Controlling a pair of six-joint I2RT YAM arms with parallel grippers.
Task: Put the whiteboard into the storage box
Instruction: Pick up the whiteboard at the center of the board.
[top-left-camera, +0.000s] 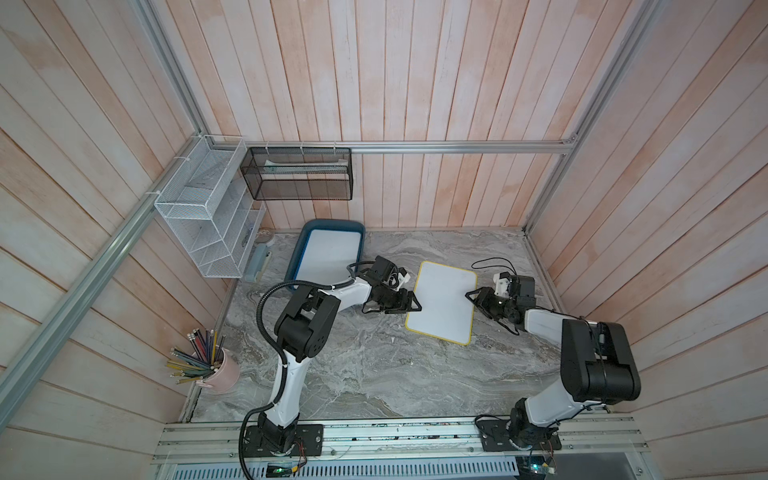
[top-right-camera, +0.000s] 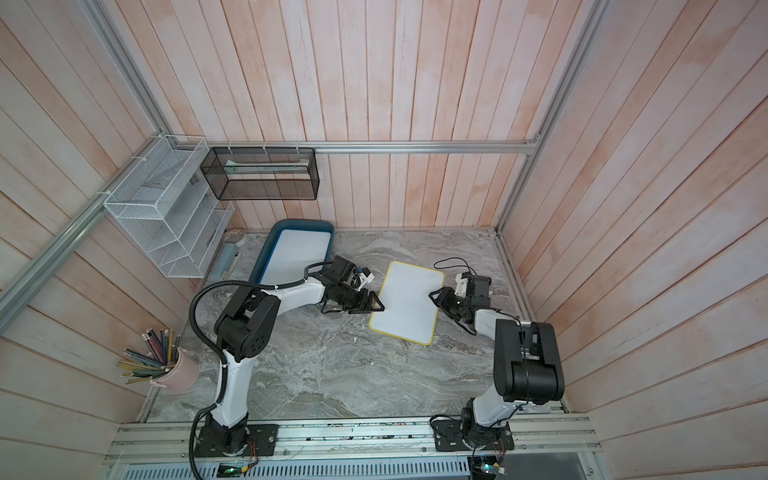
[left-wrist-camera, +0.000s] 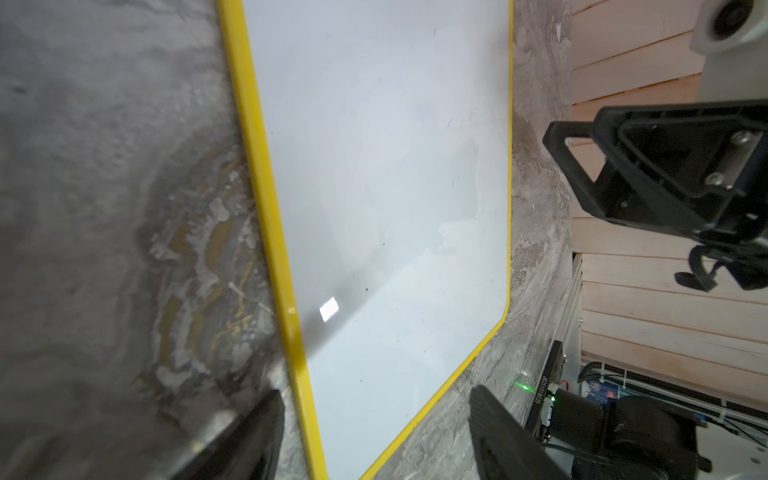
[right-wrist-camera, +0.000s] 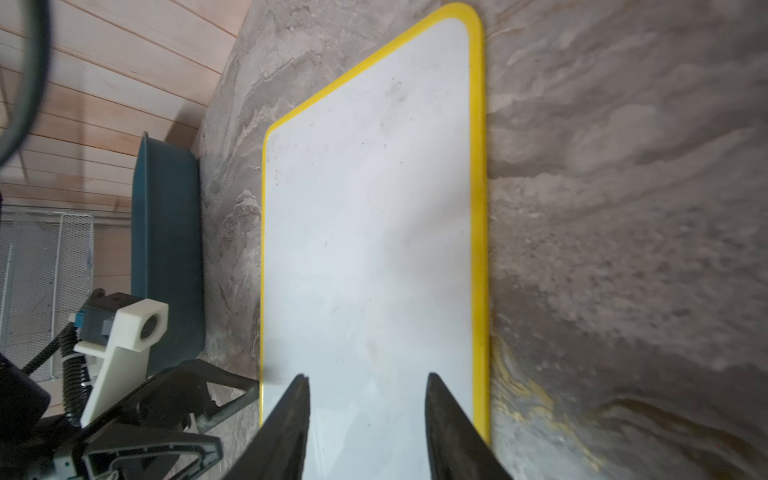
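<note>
The whiteboard (top-left-camera: 442, 301), yellow-rimmed, lay flat on the marble table (top-left-camera: 374, 365) right of centre in both top views, well apart from the storage box (top-left-camera: 296, 257). The box sat at the upper left of the table against the back wall, with a second board (top-left-camera: 332, 253) already inside it.

The left gripper (top-left-camera: 415, 305) was at the whiteboard's left edge. In the left wrist view its fingers (left-wrist-camera: 257, 432) were spread wide on either side of a corner of the board, holding nothing. The right gripper (top-left-camera: 471, 299) was at the right edge, its jaws parted above the white surface in the right wrist view and empty. Whether either one touched the board could not be told.

A wire rack (top-left-camera: 199, 208) and a mesh basket (top-left-camera: 297, 174) hung at the upper left.
</note>
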